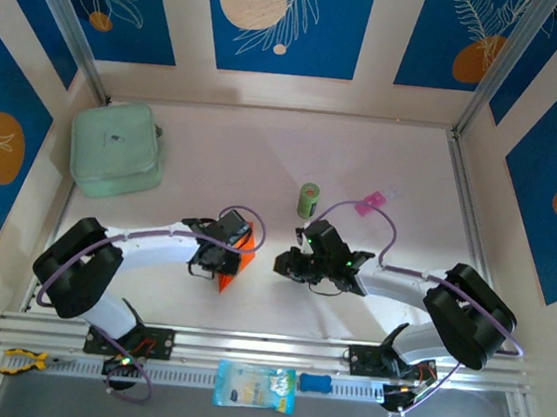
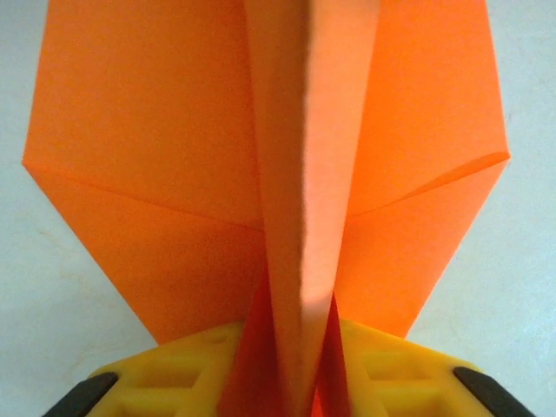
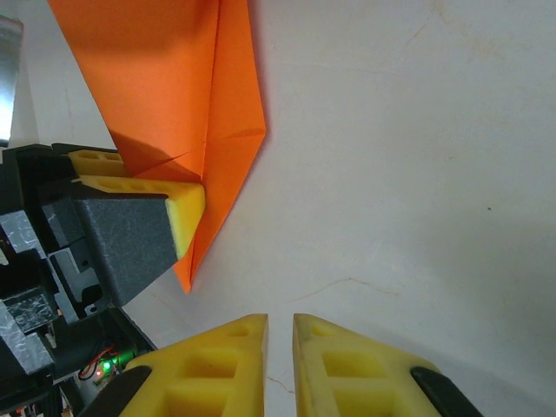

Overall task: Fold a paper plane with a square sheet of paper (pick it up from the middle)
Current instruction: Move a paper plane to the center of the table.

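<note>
- My left pincer [image 2: 282, 387] reaches in at the nose end of the paper plane [image 2: 156, 174], one yellow finger [image 2: 182, 365] on each side of the raised middle fold.
- The fold stands upright between those fingers. I cannot tell whether they are pinching it or merely flanking it.
- The plane is bright orange, and its two wings lie spread flat on the white table [image 1: 265, 147] to either side of the central crease.
- From overhead, the plane lies just left of the table's middle, in front of my left arm and between my two pincers.
- My right pincer [image 3: 280, 356] is all but clenched, with a thin slit between its yellow fingers and nothing in it.
- In my right wrist view, the plane's sharp tip points down toward my right pincer, with bare table between them.
- A small green can [image 1: 307, 201] stands farther back, with a pink packet [image 1: 369, 203] to its right.
- A mint-green pouch [image 1: 117, 149] sits in the far left corner, well apart from the plane.
</note>
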You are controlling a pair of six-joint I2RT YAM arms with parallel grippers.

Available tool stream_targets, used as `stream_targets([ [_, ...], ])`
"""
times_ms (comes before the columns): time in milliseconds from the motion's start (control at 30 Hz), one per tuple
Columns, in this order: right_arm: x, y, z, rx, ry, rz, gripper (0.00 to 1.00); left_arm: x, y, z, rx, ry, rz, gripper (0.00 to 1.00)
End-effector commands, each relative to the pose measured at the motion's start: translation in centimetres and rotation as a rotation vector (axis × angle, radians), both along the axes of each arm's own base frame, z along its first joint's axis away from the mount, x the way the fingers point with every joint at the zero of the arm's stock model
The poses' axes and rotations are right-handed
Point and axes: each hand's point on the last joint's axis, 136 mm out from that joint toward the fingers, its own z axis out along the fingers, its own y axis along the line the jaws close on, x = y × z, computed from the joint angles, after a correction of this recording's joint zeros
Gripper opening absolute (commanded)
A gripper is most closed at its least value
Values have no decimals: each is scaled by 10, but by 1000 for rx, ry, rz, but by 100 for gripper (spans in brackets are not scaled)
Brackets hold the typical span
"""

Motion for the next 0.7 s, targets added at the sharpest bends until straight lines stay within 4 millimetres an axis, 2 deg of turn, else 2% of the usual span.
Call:
stream_targets([
  [0,0,-6,2,2,-20,-7,16,-9,10,-17,67,33,29,32],
  [367,0,-39,2,7,-42,-71,17,-10,-2,-24,55,37,169,40],
  [667,-1,-64,5,12,-57,-109,18,-7,-16,-15,68,10,224,41],
])
